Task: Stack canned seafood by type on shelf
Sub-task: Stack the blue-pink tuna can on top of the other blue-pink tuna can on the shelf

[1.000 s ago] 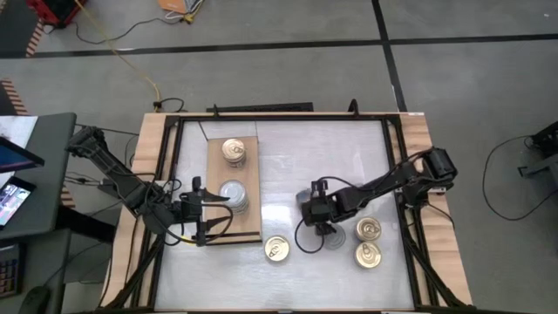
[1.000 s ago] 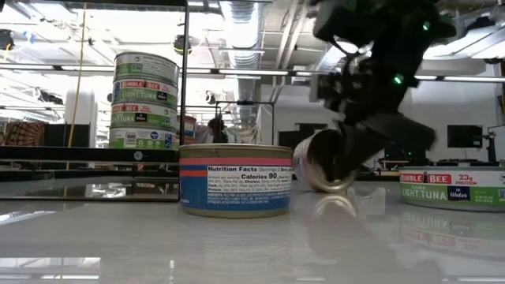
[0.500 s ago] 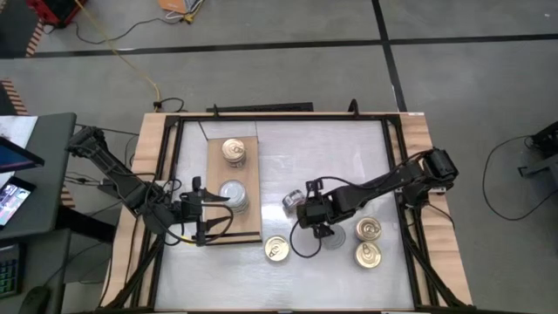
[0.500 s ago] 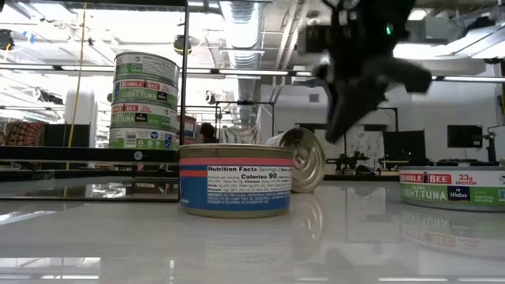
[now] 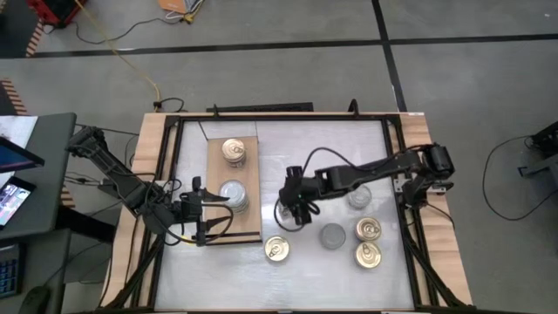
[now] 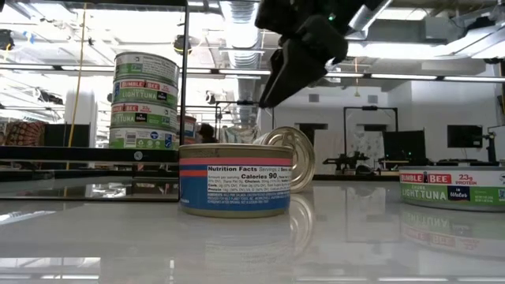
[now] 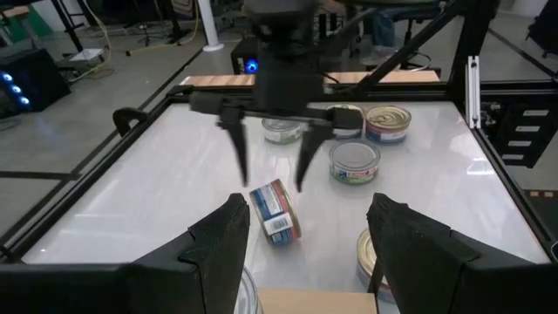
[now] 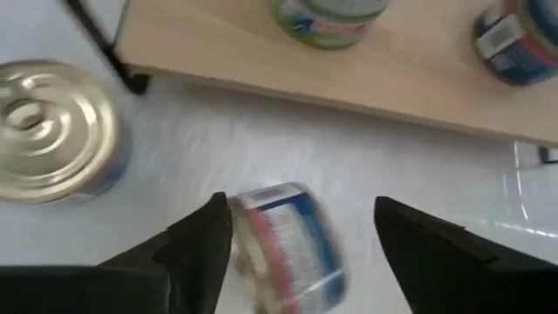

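A blue-labelled tin lies on its side on the white tabletop, just right of the shelf, rolled up on its rim with its lid facing the low camera. The right gripper hangs just above it with its jaws apart and nothing held; the left wrist view shows the two fingers spread over the tin without touching it.

On the shelf stand a gold-topped stack at the far end and a silver-topped stack in the middle. In the low view the taller pile reads "Bumble Bee" and "Light Tuna". The near part of the board is bare.

Just right of the shelf's near end a gold-topped tin sits upright; its label reads "Nutrition Facts" and "Calories 90" in the low view. To the right lie a grey-topped tin, two gold-topped tins and a silver-topped one farther back. A tin at the low view's right edge reads "Bee", "Light Tuna" and "23g protein".

The left gripper waits at the shelf's near left edge, jaws apart, empty. The table's far half is open
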You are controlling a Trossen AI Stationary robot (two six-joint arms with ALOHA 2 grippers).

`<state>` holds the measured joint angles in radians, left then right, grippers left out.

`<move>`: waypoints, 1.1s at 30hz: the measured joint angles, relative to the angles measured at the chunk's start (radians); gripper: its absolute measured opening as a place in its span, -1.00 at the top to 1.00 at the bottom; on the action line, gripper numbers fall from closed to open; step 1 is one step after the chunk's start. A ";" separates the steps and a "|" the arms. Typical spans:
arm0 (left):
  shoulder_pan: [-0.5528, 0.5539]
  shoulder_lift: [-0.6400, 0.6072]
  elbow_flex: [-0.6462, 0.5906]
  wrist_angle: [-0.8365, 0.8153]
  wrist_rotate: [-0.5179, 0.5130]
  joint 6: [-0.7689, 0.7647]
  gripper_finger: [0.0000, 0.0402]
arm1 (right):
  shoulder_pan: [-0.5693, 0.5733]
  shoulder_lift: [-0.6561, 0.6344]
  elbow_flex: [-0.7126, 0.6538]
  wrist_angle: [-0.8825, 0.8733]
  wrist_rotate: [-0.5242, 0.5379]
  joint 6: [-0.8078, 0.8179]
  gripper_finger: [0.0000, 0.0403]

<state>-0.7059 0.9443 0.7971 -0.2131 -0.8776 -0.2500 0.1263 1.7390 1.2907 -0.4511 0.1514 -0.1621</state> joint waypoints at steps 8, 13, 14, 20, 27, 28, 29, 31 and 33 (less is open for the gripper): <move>0.000 0.000 0.000 0.000 0.000 0.000 -0.12 | -0.059 0.050 -0.001 0.019 -0.155 -0.028 -0.59; 0.000 0.000 0.000 -0.002 0.001 -0.006 -0.12 | -0.073 0.127 -0.005 -0.035 -0.156 -0.034 -0.59; 0.000 0.000 0.000 -0.002 0.001 -0.006 -0.12 | -0.077 0.132 -0.004 -0.056 -0.156 -0.043 -0.58; 0.001 0.000 0.000 -0.007 0.001 -0.006 -0.12 | -0.082 0.143 -0.004 -0.134 -0.155 -0.054 -0.41; 0.001 0.005 0.000 -0.008 0.071 0.006 -0.12 | -0.113 0.128 -0.003 -0.116 -0.155 -0.080 -0.01; 0.001 0.005 0.000 -0.006 0.066 0.014 -0.12 | -0.123 0.124 -0.005 -0.107 -0.159 -0.084 -0.01; 0.001 0.005 0.000 -0.006 0.054 0.022 -0.12 | -0.135 0.116 -0.006 -0.088 -0.157 -0.087 -0.01; 0.001 0.005 0.000 -0.006 0.001 0.036 -0.12 | -0.172 0.093 -0.006 -0.021 -0.208 -0.097 -0.01; 0.002 0.005 0.000 -0.005 -0.060 0.061 -0.12 | -0.215 0.070 -0.004 0.053 -0.291 -0.097 -0.01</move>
<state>-0.7040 0.9493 0.7971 -0.2176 -0.9380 -0.1894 -0.0886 1.8091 1.2870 -0.3977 -0.1398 -0.2593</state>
